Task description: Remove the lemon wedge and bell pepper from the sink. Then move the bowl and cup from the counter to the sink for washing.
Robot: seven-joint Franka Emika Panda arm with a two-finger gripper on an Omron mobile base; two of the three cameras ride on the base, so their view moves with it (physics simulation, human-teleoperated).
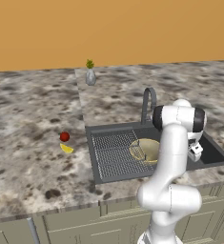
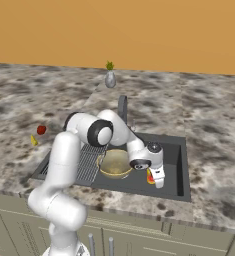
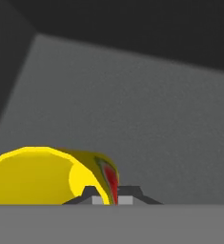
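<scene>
The speckled grey-brown stone counter (image 1: 32, 157) fills the lower half of both base views under an orange wall, and the dark grey rectangular sink (image 1: 213, 153) is sunk into it, at centre right of the left base view and centre of the right base view, its long axis running across the frame, with a ribbed grid drainboard (image 1: 111, 150) on its left part and a grey arched faucet (image 1: 148, 102) rising behind it. The white arm bends down into the basin in the middle of the right base view. The wide, shallow olive-gold bowl (image 2: 115, 164) sits upright, mouth up, in the sink just right of the drainboard. Right of it, the gripper (image 2: 158, 181) points down into the basin with its fingers pressed together on the rim of the small bright yellow cylindrical cup (image 3: 42, 176); in the hand view the cup fills the lower left, its wall caught between the two dark fingertips (image 3: 131, 193), its orange-red mark beside them, and its long axis appears to run away toward the lower left edge, over the grey sink floor. At the upper middle stands a small grey vase with a green plant (image 1: 90, 74). On the counter at centre left of the left base view, well apart from the sink, lies the small round dark-red bell pepper (image 1: 64, 137), and just below it the tiny yellow crescent lemon wedge (image 1: 66, 148), long axis slanting down to the right.
</scene>
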